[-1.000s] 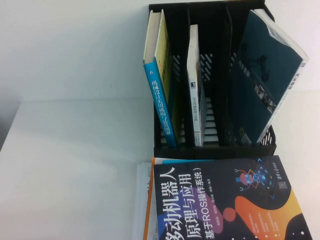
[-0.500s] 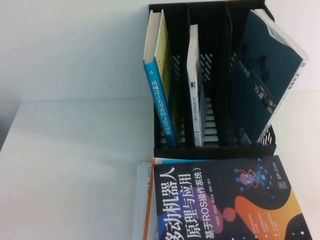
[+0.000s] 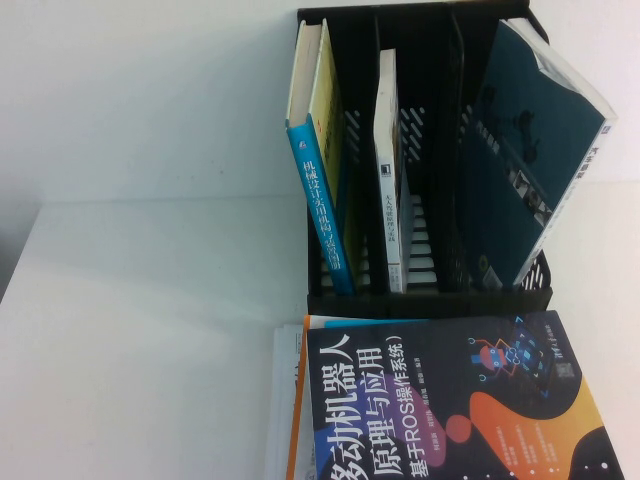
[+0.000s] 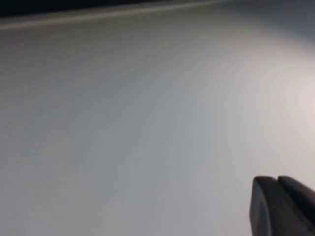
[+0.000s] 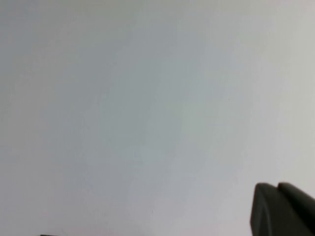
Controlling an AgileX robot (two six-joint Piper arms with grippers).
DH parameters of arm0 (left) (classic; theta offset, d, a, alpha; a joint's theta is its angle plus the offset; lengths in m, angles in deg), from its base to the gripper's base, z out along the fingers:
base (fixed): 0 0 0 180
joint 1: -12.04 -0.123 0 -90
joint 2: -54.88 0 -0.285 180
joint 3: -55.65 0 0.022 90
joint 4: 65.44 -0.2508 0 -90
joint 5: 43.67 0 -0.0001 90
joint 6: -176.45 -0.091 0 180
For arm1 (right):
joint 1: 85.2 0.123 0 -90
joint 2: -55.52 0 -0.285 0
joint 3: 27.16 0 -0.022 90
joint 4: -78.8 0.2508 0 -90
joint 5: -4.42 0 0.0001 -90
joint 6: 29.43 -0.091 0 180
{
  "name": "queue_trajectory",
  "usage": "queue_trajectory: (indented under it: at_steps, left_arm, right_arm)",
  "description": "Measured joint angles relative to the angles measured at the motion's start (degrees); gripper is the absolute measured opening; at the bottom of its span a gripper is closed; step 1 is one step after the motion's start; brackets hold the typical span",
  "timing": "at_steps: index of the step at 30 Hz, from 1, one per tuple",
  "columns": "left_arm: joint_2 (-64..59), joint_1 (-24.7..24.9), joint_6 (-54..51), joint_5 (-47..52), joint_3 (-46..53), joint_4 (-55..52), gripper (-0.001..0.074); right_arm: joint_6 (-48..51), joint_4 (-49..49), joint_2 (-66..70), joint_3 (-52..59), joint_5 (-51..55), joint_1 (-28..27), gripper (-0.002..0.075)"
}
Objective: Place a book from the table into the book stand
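Observation:
The book [image 3: 450, 410], dark navy with a big white Chinese title and orange and purple blobs, lies flat at the table's [image 3: 150, 330] front edge, right before the black book stand [image 3: 430, 300]. Neither arm shows in the high view. My left gripper [image 4: 276, 181] shows in the left wrist view as two dark fingertips pressed together against a bare white surface [image 4: 123, 123], holding nothing. My right gripper [image 5: 277, 187] shows the same way in the right wrist view, shut and empty against a white surface [image 5: 123, 108].
In the stand, a blue-spined book [image 3: 320, 200] leans in the left slot, a thin white book [image 3: 388, 180] stands in the middle and a teal-covered book [image 3: 530, 150] leans at the right. Other books [image 3: 285, 400] lie under the dark one.

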Motion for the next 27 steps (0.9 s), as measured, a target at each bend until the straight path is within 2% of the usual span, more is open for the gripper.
queue_trajectory:
  at_steps: [5, 9, 14, 19, 22, 27]
  left_arm:
    - [0.0, 0.0, 4.5, 17.49, 0.0, 8.26, -0.0004]
    - [0.0, 0.0, 7.61, 29.24, 0.0, 10.12, -0.0004]
    - [0.0, 0.0, 19.92, 39.72, 0.0, 12.19, -0.0004]
    - [0.0, 0.0, 37.71, 59.68, -0.74, 13.18, -0.0004]
    - [0.0, 0.0, 40.69, 69.93, -3.74, 13.21, -0.0004]
    - [0.0, 0.0, 40.28, 78.44, -10.57, 14.57, -0.0004]
  right_arm:
    - [-8.12, -0.14, 0.0, 0.0, 0.0, 0.0, -0.0003]
    - [-10.57, -0.14, 0.0, 0.0, 2.41, 0.0, -0.0003]
    - [-12.54, 1.05, 0.0, -0.11, 5.89, 0.0, -0.0003]
    - [-22.99, -9.59, 0.0, -8.32, 26.76, 0.0, -0.0003]
    - [-28.6, -15.08, 0.42, -14.54, 37.25, 0.0, -0.0003]
    - [-30.96, -16.73, 6.3, -23.58, 52.49, 0.0, -0.0003]
